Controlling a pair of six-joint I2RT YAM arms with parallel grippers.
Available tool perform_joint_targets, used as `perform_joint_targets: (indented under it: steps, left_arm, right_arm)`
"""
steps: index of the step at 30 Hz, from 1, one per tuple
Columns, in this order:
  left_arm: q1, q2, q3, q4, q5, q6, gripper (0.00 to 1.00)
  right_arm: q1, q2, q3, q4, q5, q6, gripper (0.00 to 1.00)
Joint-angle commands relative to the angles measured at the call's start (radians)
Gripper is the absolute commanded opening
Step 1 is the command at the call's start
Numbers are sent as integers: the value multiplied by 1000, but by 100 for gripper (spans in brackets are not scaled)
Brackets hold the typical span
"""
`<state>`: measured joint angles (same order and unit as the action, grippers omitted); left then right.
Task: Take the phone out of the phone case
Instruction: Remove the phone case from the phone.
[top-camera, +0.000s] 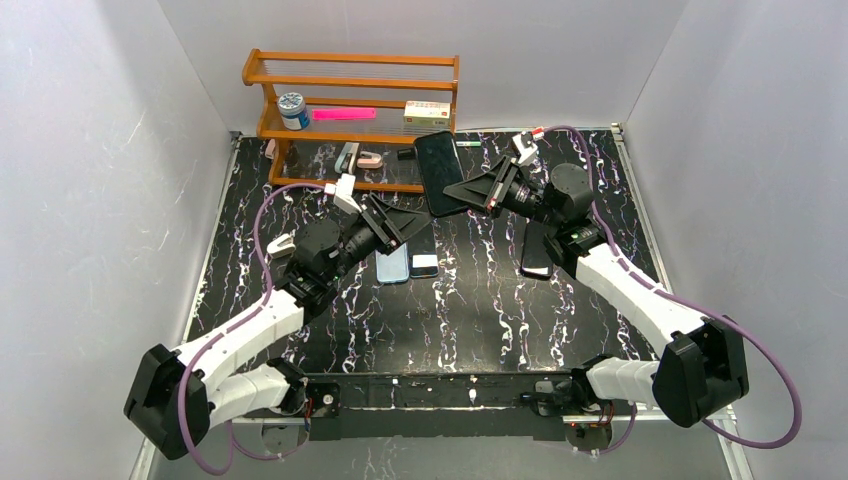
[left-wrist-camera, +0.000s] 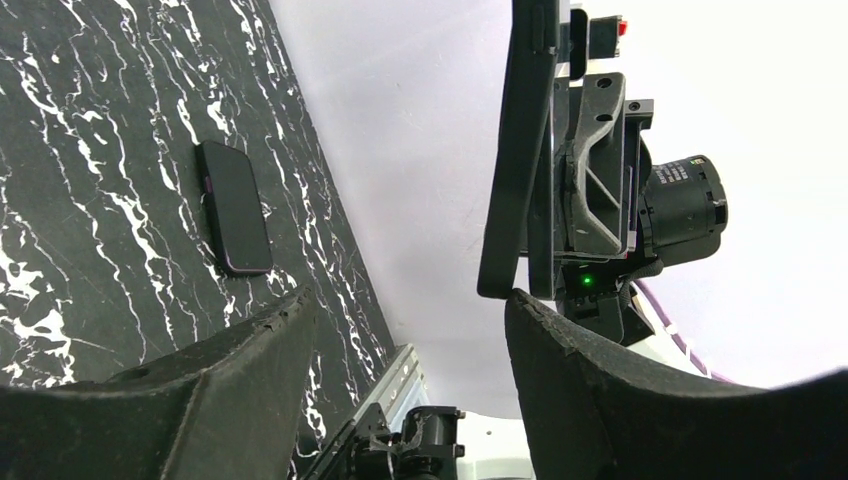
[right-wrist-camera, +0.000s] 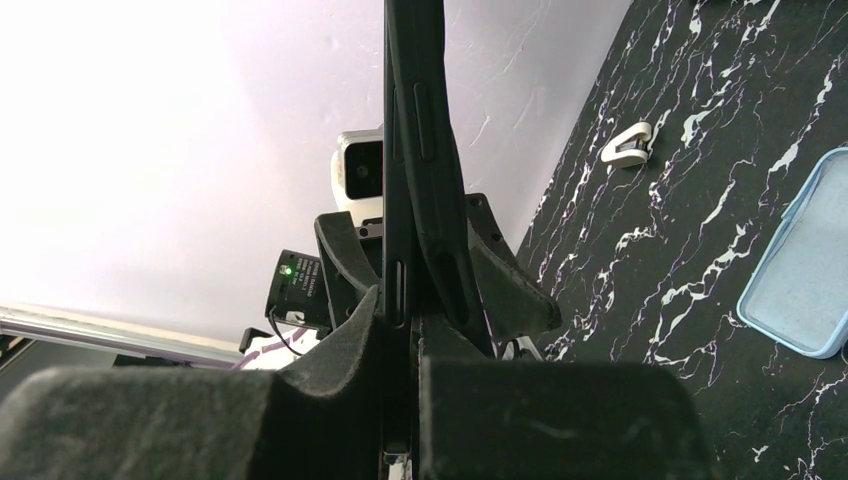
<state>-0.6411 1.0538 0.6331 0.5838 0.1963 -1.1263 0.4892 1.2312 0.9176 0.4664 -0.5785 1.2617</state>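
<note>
The right gripper (right-wrist-camera: 400, 400) pinches a dark cased phone (right-wrist-camera: 410, 120) edge-on above the black marbled table (right-wrist-camera: 690, 120); a light-blue case (right-wrist-camera: 800, 290) lies nearby.

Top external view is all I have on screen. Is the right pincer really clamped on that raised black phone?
Observer: Yes. The right wrist view shows the right pincer shut on the cased phone, which is seen edge-on.
Operator: Does the left pincer have hold of it too?
Observer: Apparently not. In the left wrist view the left pincer is open, with the phone's end at the mouth of its jaws. I cannot tell whether they touch.
Operator: Is the case loose anywhere?
Observer: It seems so. In the right wrist view the case appears to bow away from the straight edge of the phone.
</note>
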Motion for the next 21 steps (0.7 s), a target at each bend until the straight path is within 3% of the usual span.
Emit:
perform_joint_targets:
  steps: [1,7,10,15,19,21]
  left_arm:
    - [-12,26,55,63,14,-3,64]
    - [-14,58,82,100,22,-9,60]
    - [-14,68,82,103,11,-4,53]
    - [-14,82,74,104,-32,3,29]
    - [-11,79,79,36,-83,35,4]
    - [-10,74,98,-45,-110,76,0]
  right_arm:
    - [8,-43,-2,98,-42,22,1]
    - [15,-44,-11,88,-55,20,1]
    - [18,-46,-16,88,-61,20,1]
    - [20,-45,-17,77,-90,18,1]
    - [20,-60,-39,49,-88,6,1]
    - [20,-68,-47,34,-86,-2,1]
